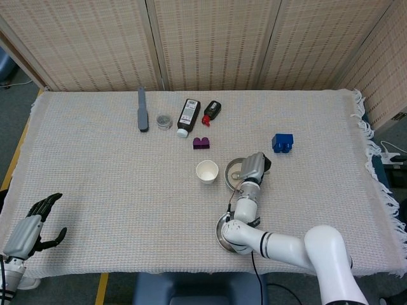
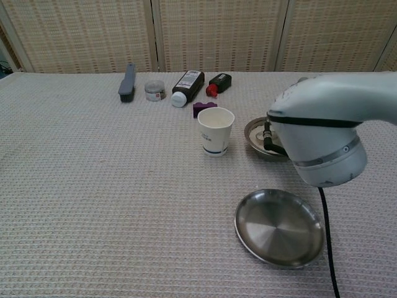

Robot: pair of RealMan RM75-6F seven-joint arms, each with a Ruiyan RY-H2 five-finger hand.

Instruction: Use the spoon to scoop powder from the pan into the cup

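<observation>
Nearest us, our left hand (image 1: 28, 230) hangs off the near left corner of the tabletop (image 1: 95, 178), fingers released and apart, holding nothing, apparently parked out of the way. Just beyond the near edge lies an empty steel plate (image 2: 279, 227). Past it, our right arm (image 2: 329, 133) reaches over the pan (image 2: 257, 131), and it hides our right hand (image 1: 252, 166); we cannot tell whether those fingers grasp anything, and we see no spoon or powder. The paper cup (image 2: 215, 131) stands upright just left of the pan, close enough for a short carry. At the far edge lie a brush (image 1: 142, 109), a small jar (image 1: 164, 120), two bottles (image 1: 189, 115) and purple (image 1: 201, 143) and blue (image 1: 282, 143) blocks.
</observation>
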